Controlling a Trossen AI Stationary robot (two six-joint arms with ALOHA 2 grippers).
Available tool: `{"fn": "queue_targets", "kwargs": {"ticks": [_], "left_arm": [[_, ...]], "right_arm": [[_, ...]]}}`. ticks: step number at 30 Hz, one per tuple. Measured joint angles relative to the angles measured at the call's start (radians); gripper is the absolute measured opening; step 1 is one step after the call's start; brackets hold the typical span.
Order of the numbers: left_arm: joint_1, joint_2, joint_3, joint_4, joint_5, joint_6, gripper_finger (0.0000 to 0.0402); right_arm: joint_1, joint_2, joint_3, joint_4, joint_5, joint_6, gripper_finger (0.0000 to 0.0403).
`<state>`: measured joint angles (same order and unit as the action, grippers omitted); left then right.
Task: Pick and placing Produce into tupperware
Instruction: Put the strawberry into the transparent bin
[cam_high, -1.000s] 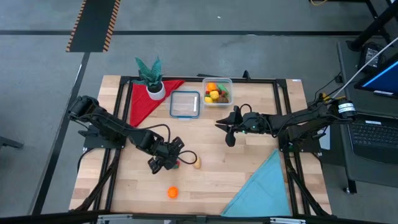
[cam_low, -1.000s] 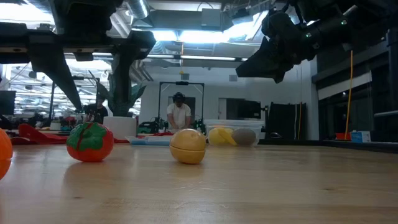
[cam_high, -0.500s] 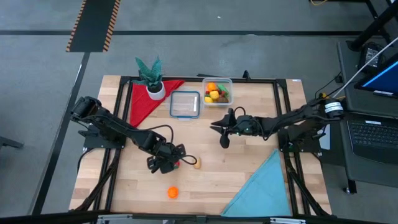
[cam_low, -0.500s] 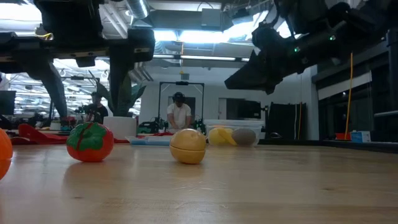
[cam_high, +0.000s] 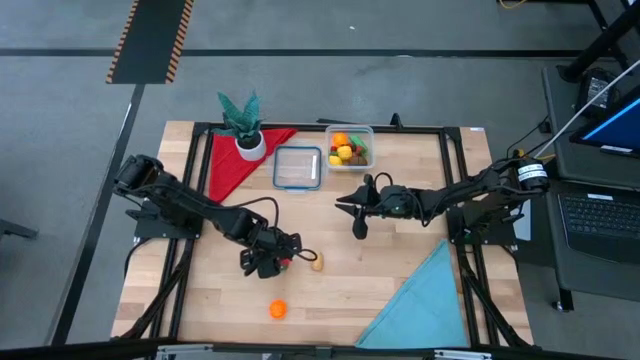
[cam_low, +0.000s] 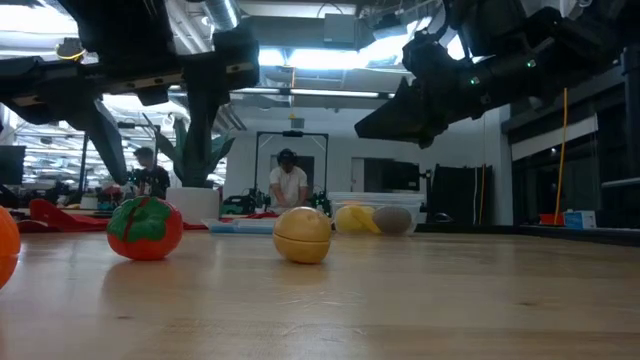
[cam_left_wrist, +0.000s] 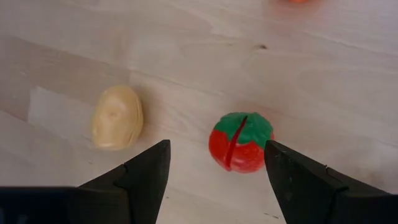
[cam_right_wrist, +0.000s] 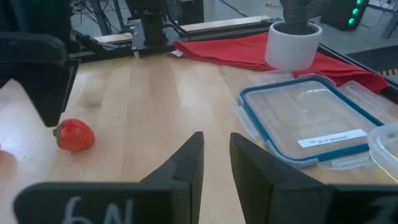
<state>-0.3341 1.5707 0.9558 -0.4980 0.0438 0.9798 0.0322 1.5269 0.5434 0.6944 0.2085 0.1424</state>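
Below the spread fingers of the left gripper (cam_left_wrist: 214, 180) sits the red tomato (cam_left_wrist: 240, 141), untouched on the table (cam_high: 400, 270); a tan potato (cam_left_wrist: 117, 117) lies just beside. Well apart, the right gripper (cam_right_wrist: 216, 165) hovers, jaws narrow and empty. Beyond it stands the tupperware (cam_high: 349, 147), already holding produce.

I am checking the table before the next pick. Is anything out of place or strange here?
Nothing is spilled or damaged. Three produce pieces lie outside the tupperware: a red tomato below the open left gripper's fingers, a tan potato beside it, and an orange fruit nearer the table's front edge. The blue-rimmed lid lies flat beside the tub.
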Motion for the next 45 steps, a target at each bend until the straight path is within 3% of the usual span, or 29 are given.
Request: {"fn": "queue_targets", "kwargs": {"ticks": [45], "left_arm": [[0.088,0.179,0.012,0.041,0.224,-0.061,0.0253]], "right_arm": [[0.0,0.0,0.0,-0.021,-0.001,-0.02,0.008]]}}
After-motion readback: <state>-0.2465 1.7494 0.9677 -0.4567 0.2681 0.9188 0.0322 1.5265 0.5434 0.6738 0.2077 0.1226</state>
